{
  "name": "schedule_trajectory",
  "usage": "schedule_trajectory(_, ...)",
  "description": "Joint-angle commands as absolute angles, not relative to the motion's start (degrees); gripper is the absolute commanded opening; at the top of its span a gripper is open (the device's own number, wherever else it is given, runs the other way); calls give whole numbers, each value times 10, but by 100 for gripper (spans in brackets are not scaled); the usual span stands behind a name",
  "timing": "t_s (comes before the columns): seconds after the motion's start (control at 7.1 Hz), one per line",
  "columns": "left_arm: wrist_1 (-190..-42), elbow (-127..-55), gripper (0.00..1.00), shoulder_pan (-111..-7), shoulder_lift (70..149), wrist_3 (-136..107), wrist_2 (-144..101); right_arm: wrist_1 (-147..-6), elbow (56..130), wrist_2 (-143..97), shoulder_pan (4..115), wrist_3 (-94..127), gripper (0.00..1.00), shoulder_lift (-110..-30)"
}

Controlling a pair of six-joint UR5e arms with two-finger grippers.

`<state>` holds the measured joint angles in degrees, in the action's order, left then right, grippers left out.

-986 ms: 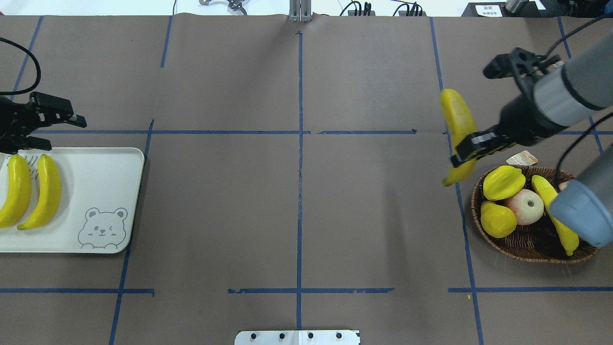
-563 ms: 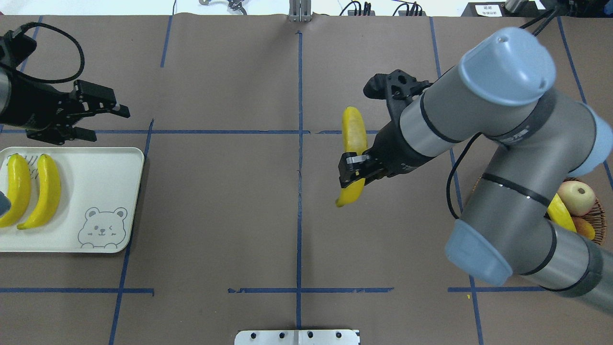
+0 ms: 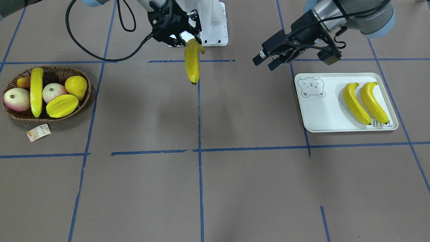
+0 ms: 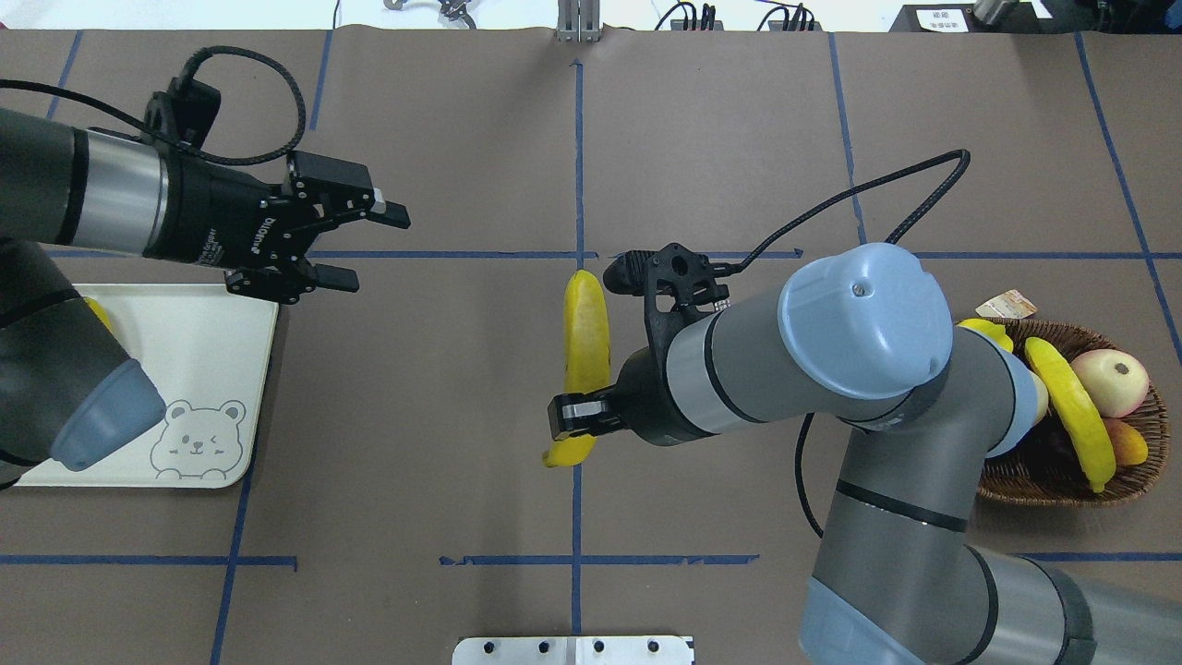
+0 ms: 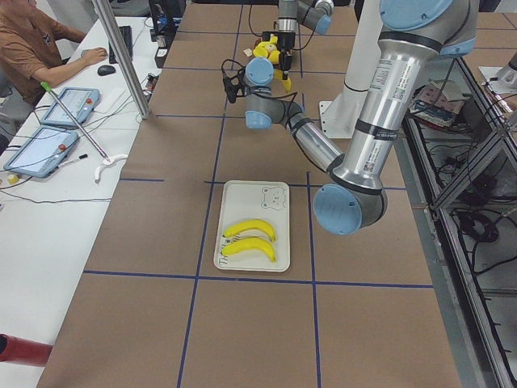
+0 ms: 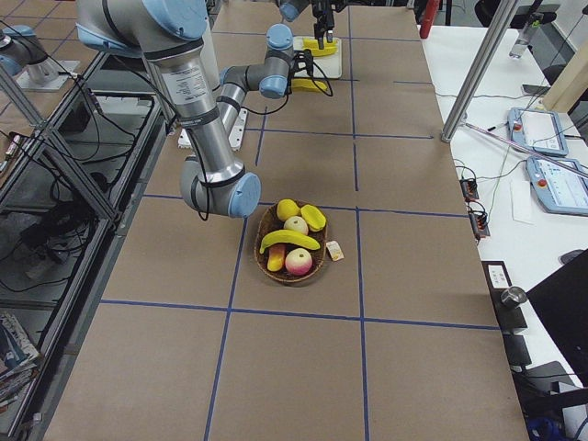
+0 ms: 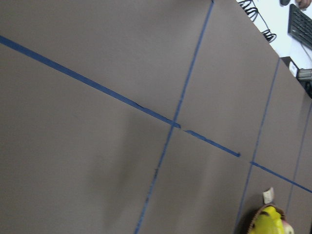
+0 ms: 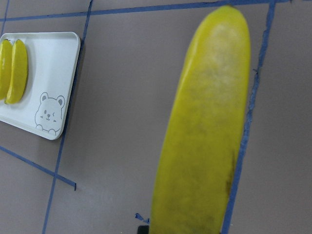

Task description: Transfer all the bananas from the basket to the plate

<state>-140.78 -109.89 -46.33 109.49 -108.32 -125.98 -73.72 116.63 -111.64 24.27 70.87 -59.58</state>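
My right gripper point(image 4: 574, 417) is shut on a banana point(image 4: 587, 346) and holds it above the table's centre line; the banana hangs tip down in the front view point(image 3: 192, 62) and fills the right wrist view point(image 8: 204, 131). My left gripper point(image 4: 374, 247) is open and empty, above the table just past the plate's point(image 4: 217, 369) far right corner. Two bananas point(image 3: 355, 103) point(image 3: 373, 102) lie side by side on the plate point(image 3: 322, 111). One banana point(image 3: 36, 91) lies in the basket point(image 3: 86, 97) at the far right point(image 4: 1062, 489).
The basket also holds a starfruit point(image 3: 62, 105), a yellow pear-like fruit point(image 3: 76, 86) and two apples point(image 3: 16, 99). Its paper tag point(image 3: 39, 132) lies on the table beside it. Blue tape lines cross the brown table cover.
My right arm has carried the banana left from beside the basket to the centre line. My left gripper has moved right, off the plate's far edge, staying open.
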Motion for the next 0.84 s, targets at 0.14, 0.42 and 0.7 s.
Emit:
schedule_trajectory(0.14, -1416, -1084, 100, -395, 1142, -1097, -1212, -726, 1165, -1100, 218, 713, 1, -574)
schedule_trajectory(0.42, -1416, -1084, 100, -335, 1154, -1097, -1167, -726, 1165, -1100, 216, 714, 1, -571)
schedule_trajectory(0.7, -1416, -1084, 100, -312, 1161, -1097, -1150, -726, 1164, -1100, 213, 714, 1, -564)
